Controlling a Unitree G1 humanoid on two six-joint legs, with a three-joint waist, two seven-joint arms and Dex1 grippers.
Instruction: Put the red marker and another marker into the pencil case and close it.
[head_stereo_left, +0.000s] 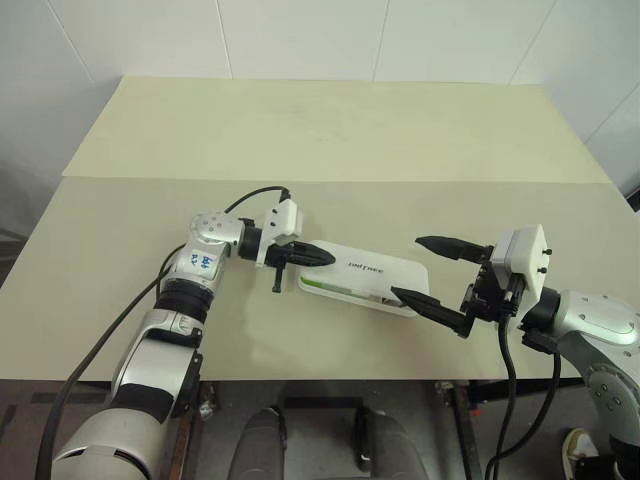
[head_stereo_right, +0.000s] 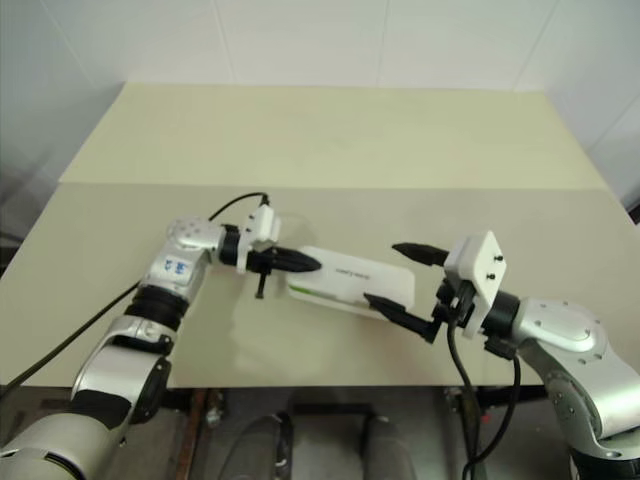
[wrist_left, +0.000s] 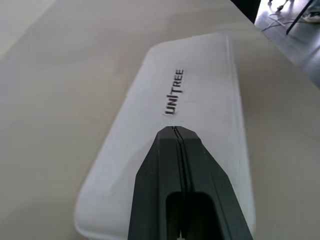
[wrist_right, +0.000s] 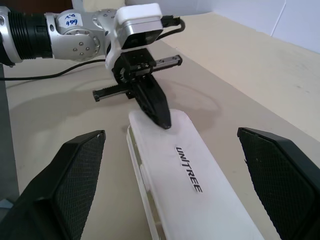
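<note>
The white pencil case (head_stereo_left: 365, 272) lies flat near the table's front edge. Its lid, with black lettering (wrist_right: 189, 169), is down over the base. A thin gap runs along the near side, and a strip of the lime-green marker (head_stereo_left: 336, 288) shows through it. The red marker is hidden. My left gripper (head_stereo_left: 326, 257) is shut with nothing between its fingers. Its tip (wrist_right: 163, 120) is at the lid's left end, and I cannot tell if it touches. My right gripper (head_stereo_left: 408, 267) is open at the case's right end, one finger (wrist_right: 75, 175) on each side, apart from it.
The beige table (head_stereo_left: 300, 150) has a seam (head_stereo_left: 340, 181) across its middle, with wide bare surface behind the case. A black cable (head_stereo_left: 250, 197) loops off my left wrist. The table's front edge (head_stereo_left: 330, 379) is close below the case.
</note>
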